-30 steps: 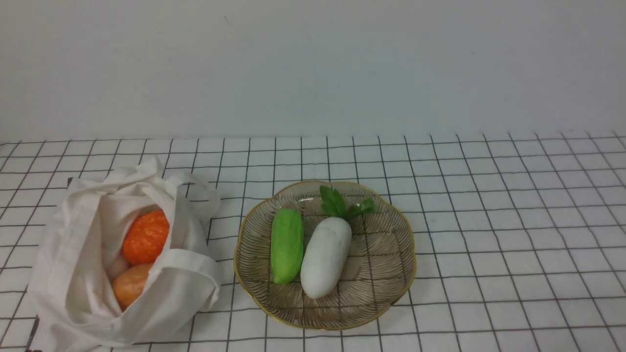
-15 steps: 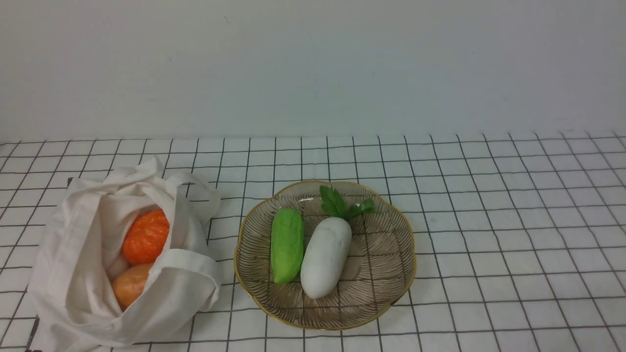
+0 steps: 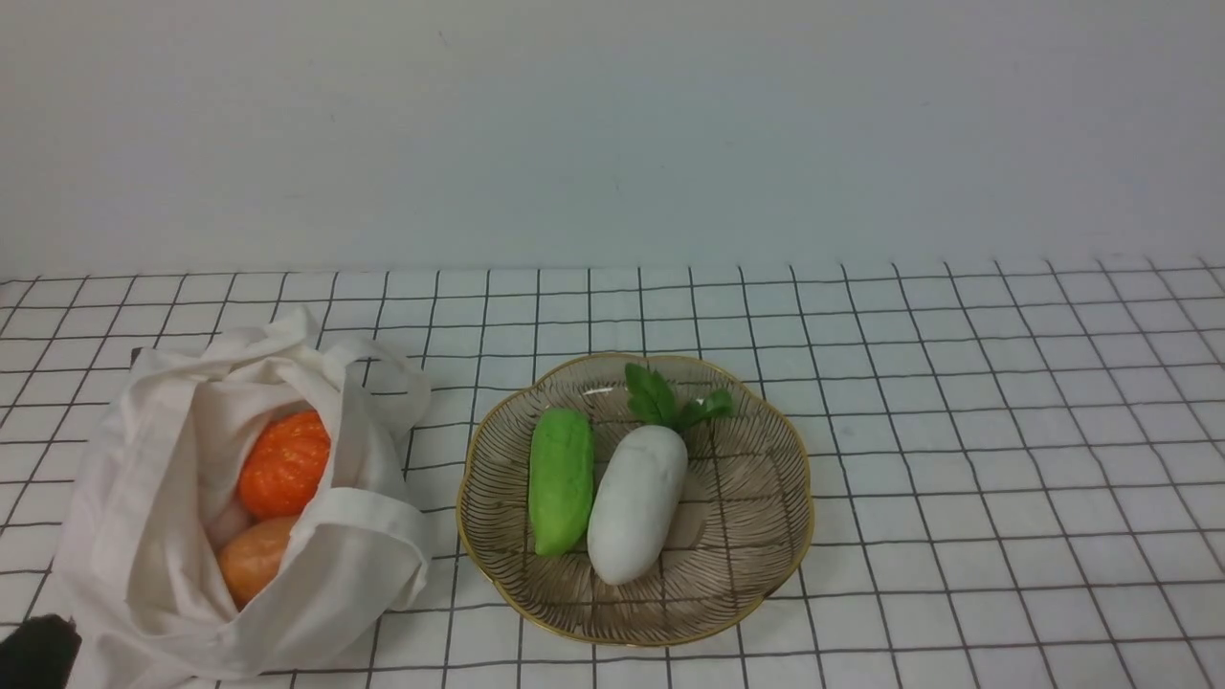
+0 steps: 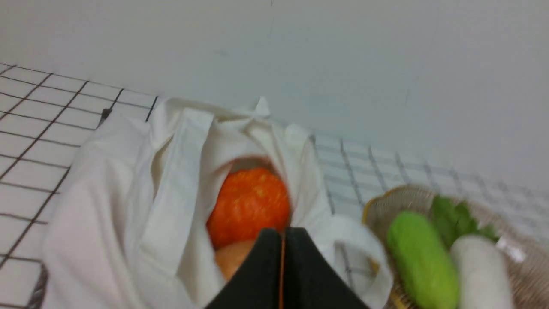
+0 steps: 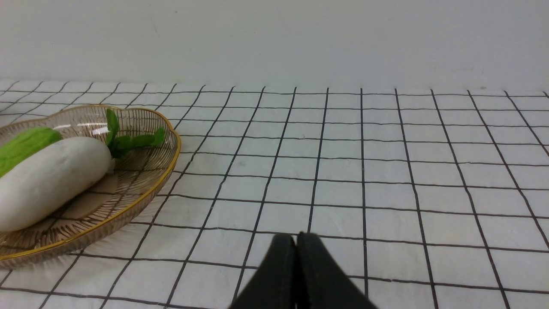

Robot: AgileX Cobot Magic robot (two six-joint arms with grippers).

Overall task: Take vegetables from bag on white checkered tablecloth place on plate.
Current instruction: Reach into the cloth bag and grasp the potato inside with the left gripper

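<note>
In bag (image 3: 144, 478): pumpkin (image 3: 285, 464), potato (image 3: 256, 557). On plate (image 3: 766, 574): cucumber (image 3: 560, 480), radish (image 3: 636, 502). Both empty, pinched closed: left claw (image 4: 283, 231) near bag mouth, right claw (image 5: 296, 236) idle. Toys look light, firm, some bumpy. Best hold probably across pumpkin's ribbed middle. Soft bag may snag.

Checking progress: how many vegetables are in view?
4. The green cucumber and white radish lie on the plate; the orange pumpkin and tan potato sit in the cloth bag, which may hide more.
</note>
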